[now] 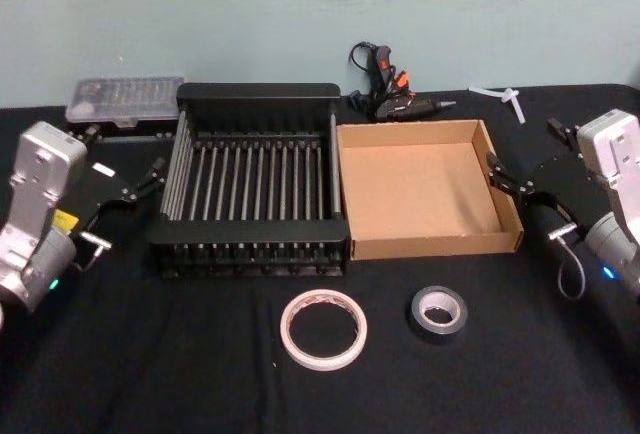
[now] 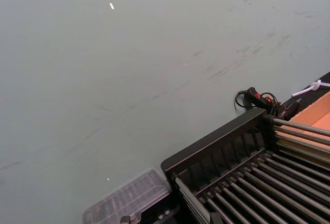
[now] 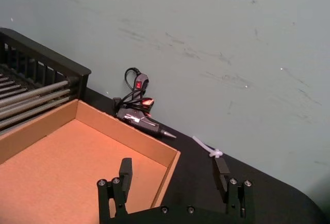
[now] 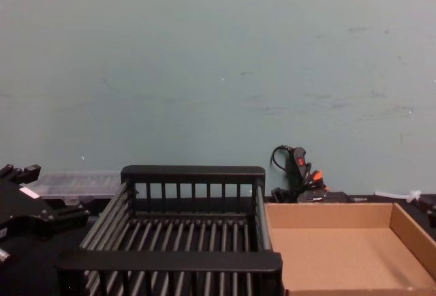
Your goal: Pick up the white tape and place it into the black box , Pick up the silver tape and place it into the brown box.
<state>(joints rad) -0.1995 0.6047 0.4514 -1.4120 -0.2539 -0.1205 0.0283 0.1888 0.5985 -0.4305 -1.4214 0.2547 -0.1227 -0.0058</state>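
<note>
The white tape [image 1: 323,329], a thin wide ring, lies flat on the black cloth near the front, in the middle. Just to its right lies the silver tape [image 1: 438,312], a smaller thick dark grey roll. Behind them the black box [image 1: 258,94] and the brown box [image 1: 420,189] stand side by side, both with nothing in them. My left gripper [image 1: 148,178] hangs open at the black box's left side. At the brown box's right wall my right gripper [image 1: 510,179] [image 3: 174,175] is open, holding nothing.
A clear plastic case [image 1: 120,99] sits at the back left. A corded hand tool [image 1: 385,89] and a white tie [image 1: 500,94] lie behind the brown box by the wall. Bare black cloth surrounds both tapes.
</note>
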